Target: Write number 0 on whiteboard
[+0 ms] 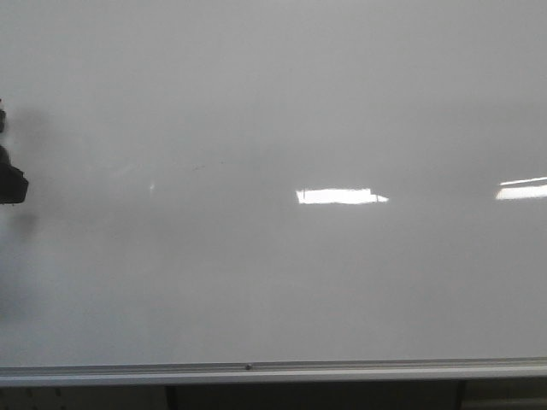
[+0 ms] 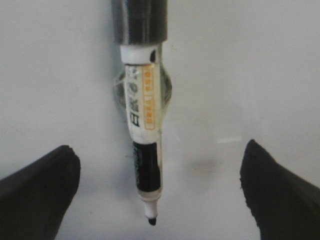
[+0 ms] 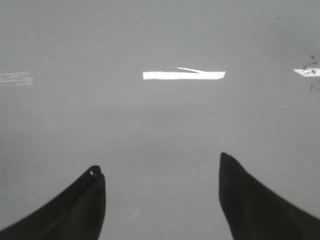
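Note:
The whiteboard [image 1: 273,102] is glossy white and fills the front view, with its silver rim [image 1: 256,370] along the near edge. No number 0 shows on it. A black-and-white marker [image 2: 145,125] lies on the board [image 2: 260,75] in the left wrist view, its bare black tip [image 2: 151,220] pointing toward the fingers. My left gripper [image 2: 159,150] is open, with one finger on each side of the marker and apart from it. Only a dark piece of it shows at the far left of the front view [image 1: 10,175]. My right gripper [image 3: 159,164] is open and empty over blank board [image 3: 160,115].
Bright rectangular light reflections [image 1: 338,196] [image 1: 521,190] lie on the board's right half. Faint dark smudges [image 3: 310,65] mark the board in the right wrist view. A clear round piece [image 2: 167,90] sits under the marker's middle. A dark gap runs below the rim.

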Action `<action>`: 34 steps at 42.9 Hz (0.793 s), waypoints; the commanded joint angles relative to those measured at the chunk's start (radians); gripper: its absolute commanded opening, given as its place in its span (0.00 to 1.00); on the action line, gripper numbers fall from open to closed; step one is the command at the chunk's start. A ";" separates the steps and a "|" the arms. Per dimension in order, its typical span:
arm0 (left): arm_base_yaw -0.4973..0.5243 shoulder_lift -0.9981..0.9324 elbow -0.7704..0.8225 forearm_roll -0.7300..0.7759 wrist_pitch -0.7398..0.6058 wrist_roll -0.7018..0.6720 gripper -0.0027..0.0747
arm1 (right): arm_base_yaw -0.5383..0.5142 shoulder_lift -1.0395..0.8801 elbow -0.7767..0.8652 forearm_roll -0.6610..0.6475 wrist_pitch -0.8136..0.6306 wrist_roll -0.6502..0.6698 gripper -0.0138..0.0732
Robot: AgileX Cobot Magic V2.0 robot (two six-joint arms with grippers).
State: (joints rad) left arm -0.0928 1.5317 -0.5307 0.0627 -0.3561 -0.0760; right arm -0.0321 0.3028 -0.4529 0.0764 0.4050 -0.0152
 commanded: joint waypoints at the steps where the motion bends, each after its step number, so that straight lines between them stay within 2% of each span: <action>1: -0.005 0.015 -0.033 -0.006 -0.139 -0.007 0.83 | -0.002 0.016 -0.036 -0.001 -0.072 0.000 0.74; 16: -0.005 0.094 -0.067 -0.006 -0.152 -0.007 0.83 | -0.002 0.016 -0.036 -0.001 -0.071 0.000 0.74; 19: -0.005 0.096 -0.067 -0.006 -0.156 -0.007 0.79 | -0.002 0.016 -0.036 -0.001 -0.071 0.000 0.74; 24: -0.005 0.096 -0.067 -0.006 -0.172 -0.007 0.63 | -0.002 0.016 -0.036 -0.001 -0.071 0.000 0.74; 34: -0.005 0.096 -0.067 -0.006 -0.174 -0.007 0.20 | -0.002 0.016 -0.036 -0.001 -0.071 0.000 0.74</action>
State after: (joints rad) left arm -0.0892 1.6504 -0.5699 0.0365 -0.4570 -0.0760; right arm -0.0321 0.3028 -0.4529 0.0764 0.4067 -0.0152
